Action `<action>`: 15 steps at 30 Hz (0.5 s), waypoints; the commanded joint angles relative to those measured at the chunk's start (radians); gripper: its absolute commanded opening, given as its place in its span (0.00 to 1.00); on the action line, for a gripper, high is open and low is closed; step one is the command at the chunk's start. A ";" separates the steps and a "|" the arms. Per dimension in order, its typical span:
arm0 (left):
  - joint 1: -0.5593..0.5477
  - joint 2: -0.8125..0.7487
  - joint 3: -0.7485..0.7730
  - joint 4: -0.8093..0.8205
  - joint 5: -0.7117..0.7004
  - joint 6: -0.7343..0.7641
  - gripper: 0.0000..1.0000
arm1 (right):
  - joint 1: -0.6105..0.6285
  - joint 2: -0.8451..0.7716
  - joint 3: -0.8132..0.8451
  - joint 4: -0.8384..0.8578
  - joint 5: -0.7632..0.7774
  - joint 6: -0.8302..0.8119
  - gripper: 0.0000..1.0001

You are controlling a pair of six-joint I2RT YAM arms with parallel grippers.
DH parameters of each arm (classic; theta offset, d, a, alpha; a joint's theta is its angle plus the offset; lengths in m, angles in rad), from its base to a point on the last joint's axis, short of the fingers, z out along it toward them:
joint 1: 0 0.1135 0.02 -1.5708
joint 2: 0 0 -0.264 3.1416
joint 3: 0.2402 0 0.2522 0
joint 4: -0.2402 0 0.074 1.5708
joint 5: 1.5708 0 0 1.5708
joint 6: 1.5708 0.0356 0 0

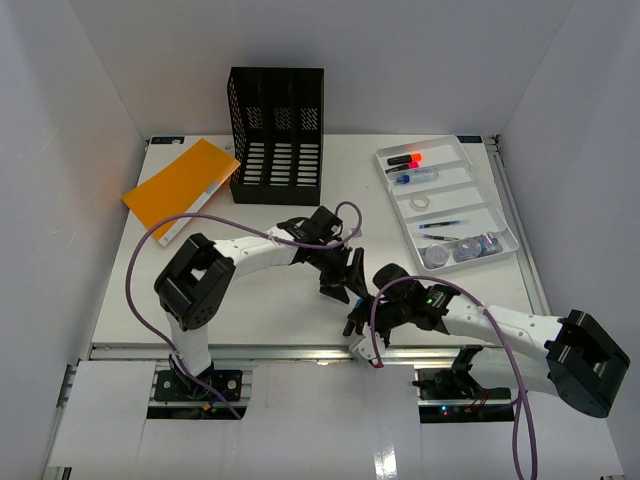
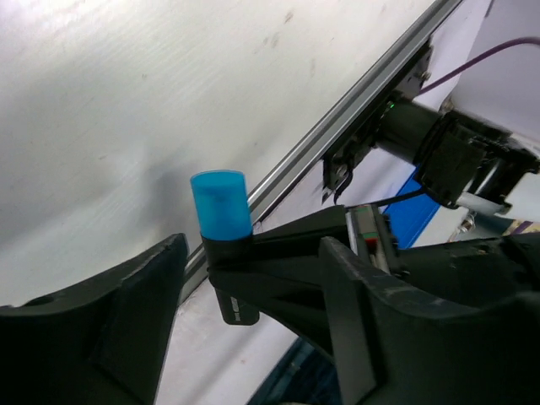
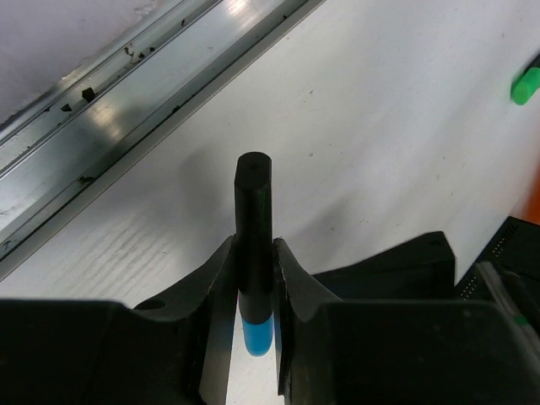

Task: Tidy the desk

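We see the right gripper (image 3: 253,266) clamped on a blue-capped black marker (image 3: 253,198) above the desk (image 3: 380,126); the left gripper (image 2: 255,261) holds its jaws apart.

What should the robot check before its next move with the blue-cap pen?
1. Right gripper shut on the marker: ok.
2. Left gripper open, fingers wide apart: ok.
3. Blue cap shows between the left fingers in the left wrist view: ok.
4. Cap far enough in for a firm pinch: cannot tell.
5. Grippers not bumping each other: cannot tell, they overlap in the top view.
6. Desk tidy: not ok, a green-capped item lies loose on it.
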 commanded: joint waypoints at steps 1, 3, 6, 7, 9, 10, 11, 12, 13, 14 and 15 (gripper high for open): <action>0.036 -0.143 0.009 0.060 -0.074 0.007 0.77 | 0.004 -0.033 0.029 -0.048 -0.021 -0.008 0.08; 0.055 -0.182 0.004 0.060 -0.121 0.012 0.79 | 0.001 -0.044 0.030 -0.049 -0.012 0.004 0.08; 0.090 -0.255 -0.007 0.045 -0.216 0.031 0.81 | -0.012 -0.060 0.042 -0.043 -0.012 0.046 0.08; 0.104 -0.286 -0.013 0.037 -0.264 0.042 0.82 | -0.023 -0.063 0.052 -0.037 -0.016 0.077 0.08; 0.141 -0.359 -0.037 0.017 -0.387 0.064 0.84 | -0.063 -0.071 0.082 -0.011 -0.029 0.182 0.08; 0.164 -0.397 -0.059 0.010 -0.459 0.073 0.85 | -0.091 -0.073 0.101 0.005 -0.032 0.260 0.08; 0.183 -0.446 -0.085 0.008 -0.515 0.079 0.87 | -0.121 -0.068 0.120 0.027 -0.031 0.325 0.08; 0.201 -0.499 -0.112 0.009 -0.568 0.083 0.89 | -0.152 -0.063 0.138 0.051 -0.029 0.387 0.08; 0.215 -0.561 -0.139 0.011 -0.615 0.088 0.90 | -0.185 -0.055 0.156 0.080 -0.029 0.445 0.08; 0.223 -0.638 -0.166 0.015 -0.654 0.093 0.92 | -0.220 -0.045 0.173 0.116 -0.031 0.500 0.08; 0.230 -0.702 -0.203 0.022 -0.696 0.098 0.95 | -0.267 -0.027 0.191 0.150 -0.030 0.577 0.08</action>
